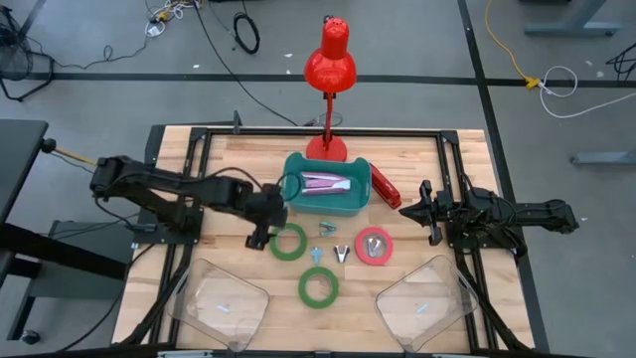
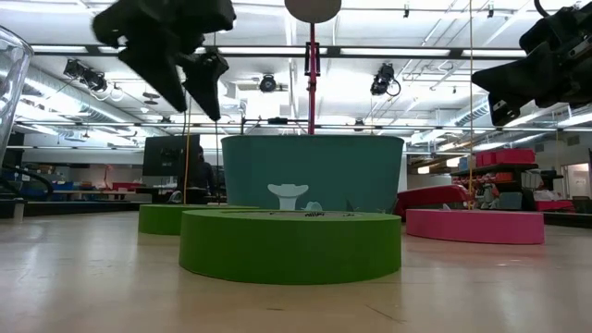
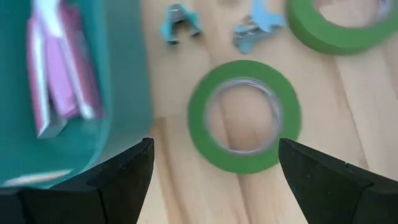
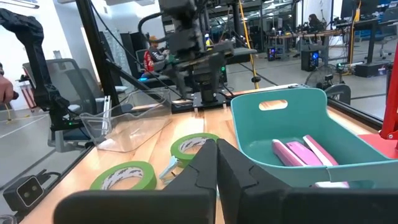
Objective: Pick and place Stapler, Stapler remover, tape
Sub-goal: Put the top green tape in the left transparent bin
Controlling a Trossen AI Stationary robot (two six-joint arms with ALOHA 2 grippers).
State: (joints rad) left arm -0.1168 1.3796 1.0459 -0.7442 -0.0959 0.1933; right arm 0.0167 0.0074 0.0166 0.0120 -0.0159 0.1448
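Two green tape rolls lie flat on the table, one (image 1: 289, 242) near my left gripper and one (image 1: 318, 287) nearer the front edge. A red-pink roll (image 1: 374, 246) lies to their right. Small staple removers (image 1: 327, 229) (image 1: 342, 253) lie between the rolls. A red stapler (image 1: 385, 187) lies right of a teal bin (image 1: 298, 164). My left gripper (image 1: 260, 237) is open and hangs above the table just left of the first green roll (image 3: 198, 124), touching nothing. My right gripper (image 1: 417, 206) is shut and empty, right of the stapler.
The teal bin holds a pink and white item (image 1: 325, 182). A red desk lamp (image 1: 330, 60) stands behind the bin. Two clear plastic containers (image 1: 224, 298) (image 1: 422, 303) sit at the near left and near right. The front green tape roll lies between them.
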